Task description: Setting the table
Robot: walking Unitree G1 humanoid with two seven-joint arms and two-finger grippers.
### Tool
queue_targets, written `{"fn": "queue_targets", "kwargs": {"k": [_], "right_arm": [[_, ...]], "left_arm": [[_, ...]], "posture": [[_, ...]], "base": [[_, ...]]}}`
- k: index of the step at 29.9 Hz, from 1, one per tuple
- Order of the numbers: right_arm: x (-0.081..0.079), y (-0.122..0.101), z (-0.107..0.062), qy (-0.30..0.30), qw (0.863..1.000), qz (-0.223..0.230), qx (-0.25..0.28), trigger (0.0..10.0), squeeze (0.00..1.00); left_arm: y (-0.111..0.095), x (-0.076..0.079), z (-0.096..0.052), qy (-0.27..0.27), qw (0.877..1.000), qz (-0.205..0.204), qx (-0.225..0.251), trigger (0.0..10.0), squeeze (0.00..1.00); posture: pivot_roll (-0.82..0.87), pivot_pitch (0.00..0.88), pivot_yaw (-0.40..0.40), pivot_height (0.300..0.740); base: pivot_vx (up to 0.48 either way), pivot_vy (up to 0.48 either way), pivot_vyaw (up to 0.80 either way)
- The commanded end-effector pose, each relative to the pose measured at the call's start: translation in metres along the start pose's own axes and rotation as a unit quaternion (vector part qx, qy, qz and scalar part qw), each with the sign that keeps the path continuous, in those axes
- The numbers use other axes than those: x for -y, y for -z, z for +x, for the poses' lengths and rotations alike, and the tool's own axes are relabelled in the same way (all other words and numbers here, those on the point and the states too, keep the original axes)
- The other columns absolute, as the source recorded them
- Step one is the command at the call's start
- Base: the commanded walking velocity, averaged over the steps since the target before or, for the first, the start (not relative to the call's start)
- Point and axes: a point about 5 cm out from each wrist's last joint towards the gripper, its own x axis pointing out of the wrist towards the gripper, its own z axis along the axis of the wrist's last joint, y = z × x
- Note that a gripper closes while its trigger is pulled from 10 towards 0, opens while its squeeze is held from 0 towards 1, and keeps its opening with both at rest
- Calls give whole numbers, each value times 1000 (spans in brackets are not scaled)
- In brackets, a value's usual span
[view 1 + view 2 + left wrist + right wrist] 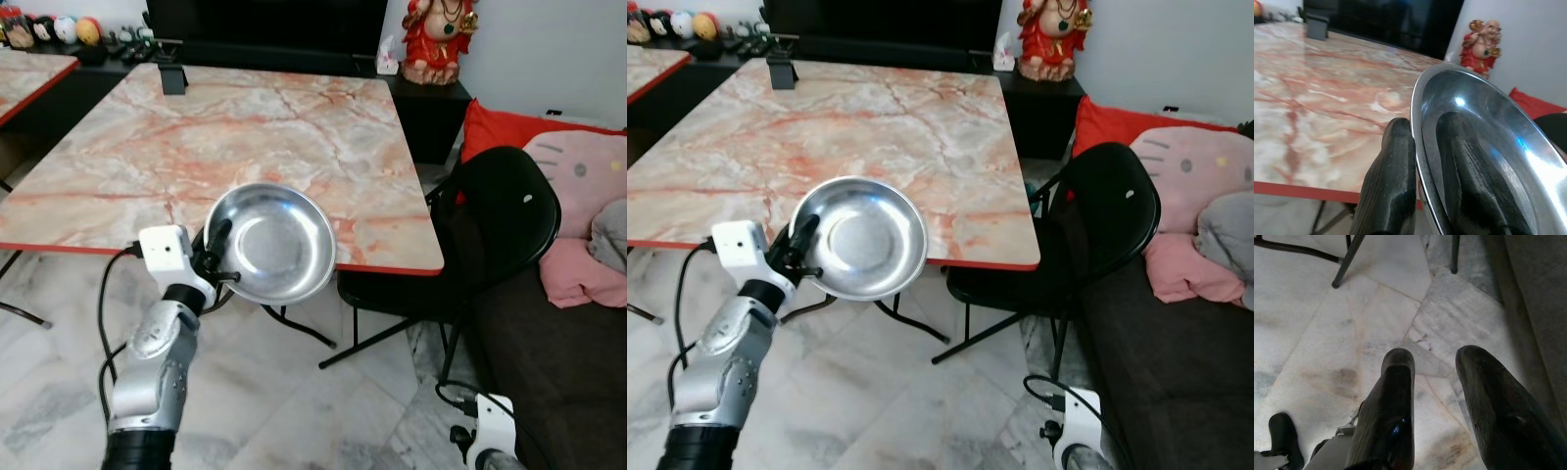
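Left jaws [217, 257] are closed on the left rim of the bowl [274, 243], one finger inside and one outside, so the bowl extends to the right of them, overhanging the worktop's [245, 137] near edge. Worktop lies directly beyond. Right jaws [1435, 382] hang apart, empty, over the floor [1327, 333].

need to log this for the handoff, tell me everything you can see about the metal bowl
The metal bowl is a shallow, round dish of shiny silvery metal with a thin rim, empty, mirroring the room. It is tilted, its inside facing up and toward the camera, at the near edge of the marble table, part of it past that edge over the floor. The left gripper clamps its rim, one black finger inside, one outside.
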Motion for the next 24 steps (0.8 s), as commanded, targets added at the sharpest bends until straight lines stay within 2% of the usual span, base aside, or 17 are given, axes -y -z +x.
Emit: {"fn": "queue_targets", "kwargs": {"k": [1,6,14,24], "right_arm": [[0,-4,1,3,1000,10,9,10000,0],[-3,-4,1,2,1000,15,10,10000,0],[-6,-4,1,1,1000,20,9,10000,0],[-5,-5,1,-2,1000,13,9,10000,0]], "left_arm": [[-13,-2,4,5,1000,20,15,10000,0],[-17,-11,5,3,1000,20,15,10000,0],[-14,-16,5,-33,999,-24,21,10000,0],[-17,-15,7,-30,999,-30,26,10000,0]], "posture": [[75,0,-49,740],[67,0,-40,740],[68,0,-43,740],[68,0,-54,740]], "base": [[0,0,0],[0,0,0],[0,0,0],[277,0,0]]}}
